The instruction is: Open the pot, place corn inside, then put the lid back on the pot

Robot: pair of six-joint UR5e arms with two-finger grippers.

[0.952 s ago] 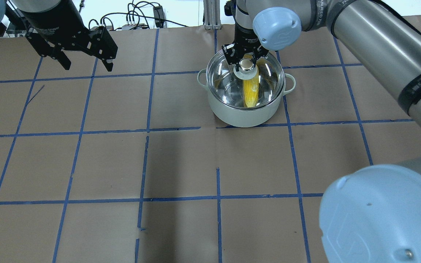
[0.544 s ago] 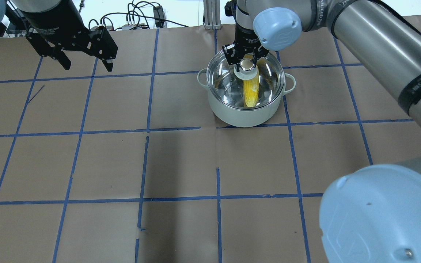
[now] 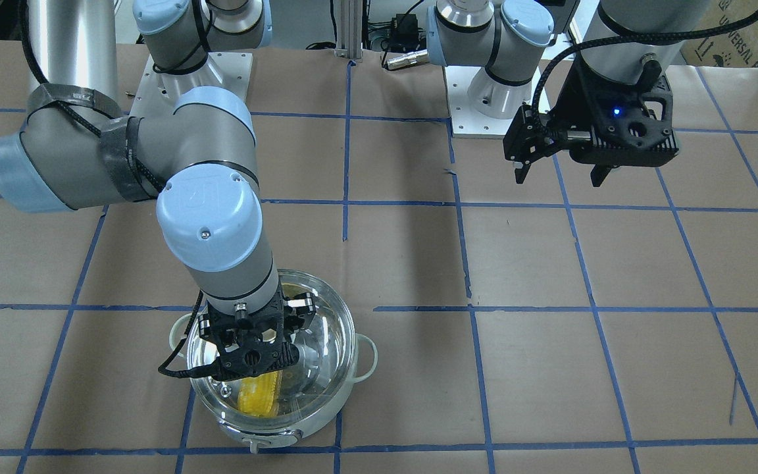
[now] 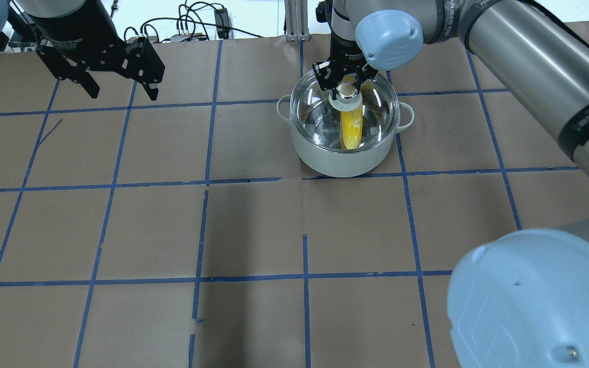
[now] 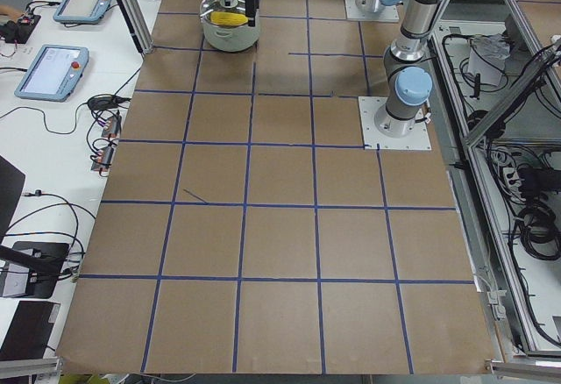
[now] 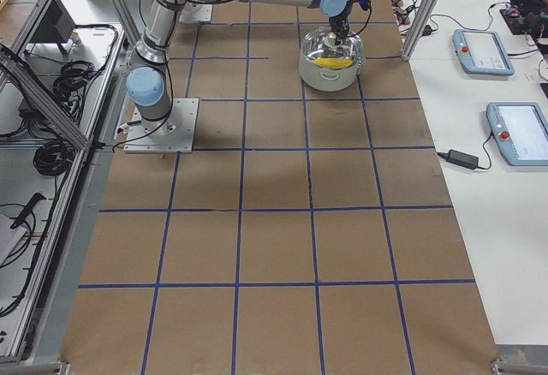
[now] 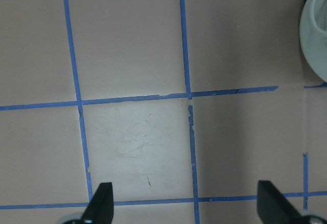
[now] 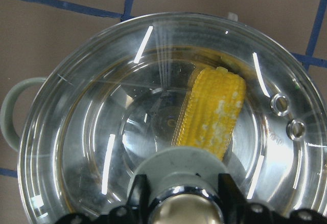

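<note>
The pot (image 4: 343, 163) stands at the far right of the table, and its edge shows in the left wrist view (image 7: 317, 35). The glass lid (image 4: 315, 112) sits on the pot. The yellow corn (image 4: 350, 130) lies inside, seen through the glass in the right wrist view (image 8: 212, 111) and the front view (image 3: 259, 398). My right gripper (image 4: 346, 88) is above the lid, and its fingers (image 8: 140, 196) are closed on either side of the lid's knob (image 8: 184, 216). My left gripper (image 4: 123, 95) is open and empty, high over the far left of the table.
The table is brown paper with a blue tape grid (image 4: 304, 278). Cables and boxes (image 4: 192, 25) lie beyond the far edge. The arms' base plates (image 3: 484, 99) are at the robot's side. The right arm's elbow (image 4: 529, 301) looms over the near right.
The right gripper, the lid and the pot have shifted very slightly to the right. The left arm has not moved.
</note>
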